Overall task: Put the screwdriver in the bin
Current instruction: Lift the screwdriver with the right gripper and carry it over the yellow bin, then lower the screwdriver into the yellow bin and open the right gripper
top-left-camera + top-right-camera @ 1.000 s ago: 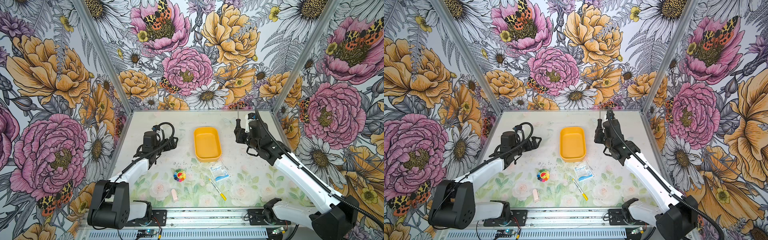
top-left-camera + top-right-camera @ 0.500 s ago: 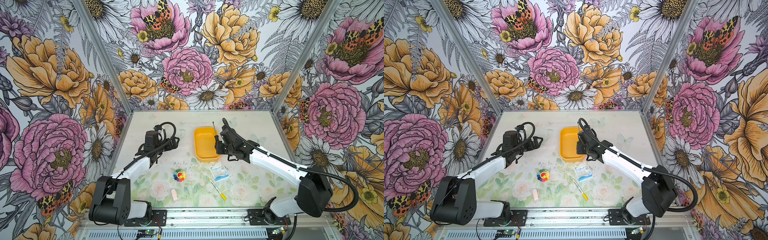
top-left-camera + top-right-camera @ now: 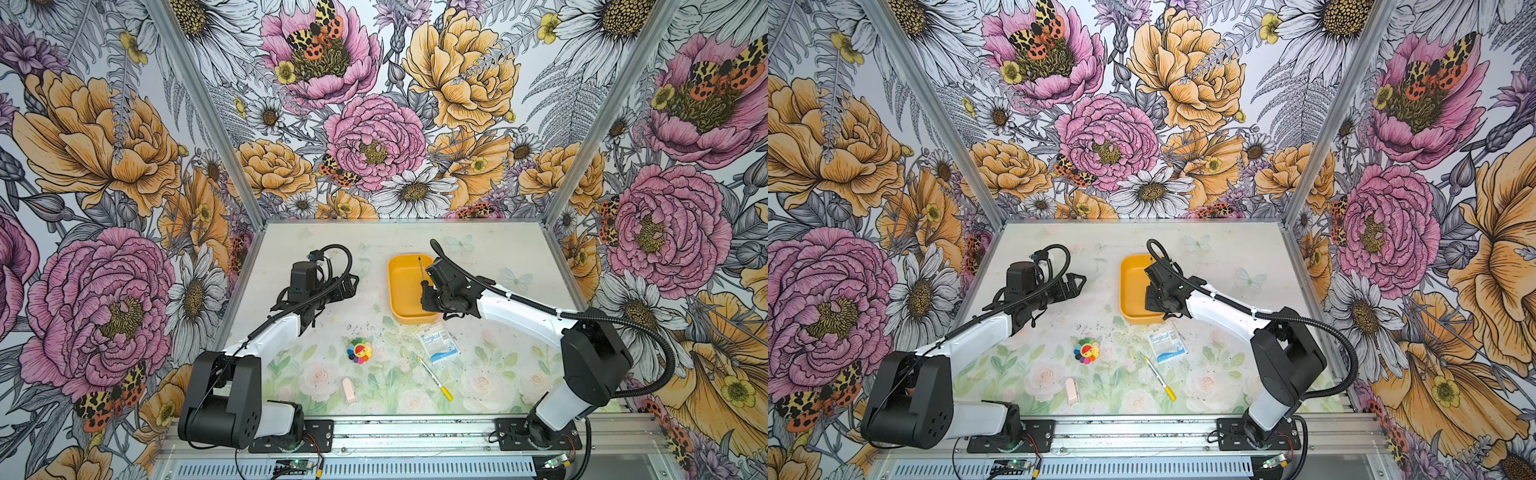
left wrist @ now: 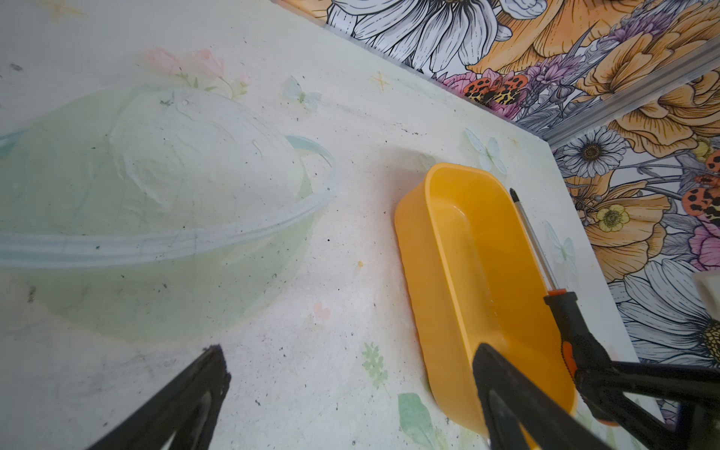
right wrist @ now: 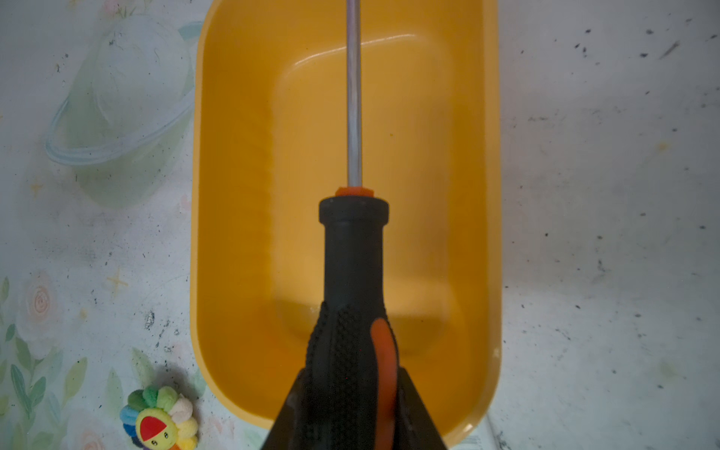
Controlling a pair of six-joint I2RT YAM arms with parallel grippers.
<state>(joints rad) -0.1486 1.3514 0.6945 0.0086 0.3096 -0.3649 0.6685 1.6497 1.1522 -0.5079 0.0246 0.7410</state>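
The screwdriver (image 5: pixel 352 265), black-handled with orange at its ends and a thin metal shaft, is held by the handle in my right gripper (image 5: pixel 352 380). It hangs over the yellow-orange bin (image 5: pixel 249 195), shaft along the bin's length. In a top view the screwdriver (image 3: pixel 421 272) points to the bin's (image 3: pixel 401 291) far end, and the right gripper (image 3: pixel 428 297) is over its near right part. The left wrist view shows the screwdriver (image 4: pixel 569 319) above the bin (image 4: pixel 459 249). My left gripper (image 3: pixel 351 286) stands open and empty, left of the bin.
In front of the bin lie a white surgical packet (image 3: pixel 437 343), a thin white pen with a yellow cap (image 3: pixel 434 378), a multicoloured flower plush (image 3: pixel 360 350) and a small pink piece (image 3: pixel 349 390). Walls enclose the table on three sides.
My right arm has swung left from the back right of the table and come down over the bin, still holding the screwdriver. The left arm has hardly moved.
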